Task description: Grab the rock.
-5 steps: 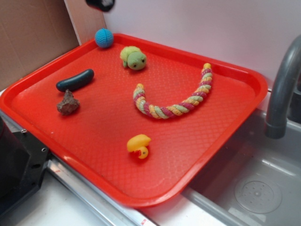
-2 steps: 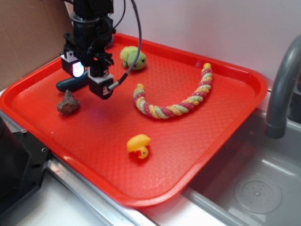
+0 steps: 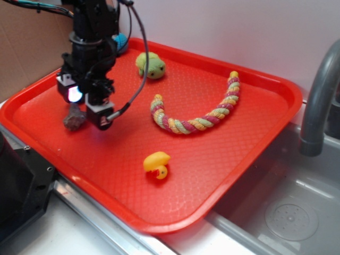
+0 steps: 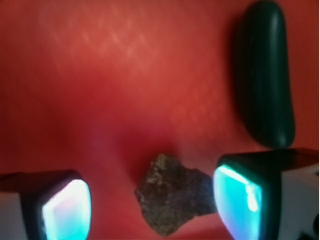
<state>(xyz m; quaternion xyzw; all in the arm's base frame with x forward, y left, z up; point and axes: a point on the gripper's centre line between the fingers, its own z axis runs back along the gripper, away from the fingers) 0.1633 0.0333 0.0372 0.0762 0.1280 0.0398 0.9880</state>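
Observation:
The rock (image 4: 172, 197) is a small jagged brown-grey stone lying on the red tray (image 3: 212, 159) near its left edge. In the exterior view the rock (image 3: 73, 118) peeks out just left of the arm's lower end. My gripper (image 3: 85, 103) hangs directly over it, open. In the wrist view my gripper (image 4: 152, 205) straddles the rock: the right glowing pad (image 4: 239, 197) is close to or touching the stone, the left pad (image 4: 67, 207) stands well clear.
A smooth dark sausage-shaped object (image 4: 265, 72) lies just beyond the rock. On the tray are also a green plush turtle (image 3: 151, 65), a blue ball (image 3: 121, 41), a striped rope (image 3: 196, 114) and a yellow duck (image 3: 157, 163). A sink (image 3: 287, 212) and grey faucet (image 3: 319, 95) stand right.
The arm has come in from the top, then moved down and left from over the dark sausage to over the rock. The rock has not moved.

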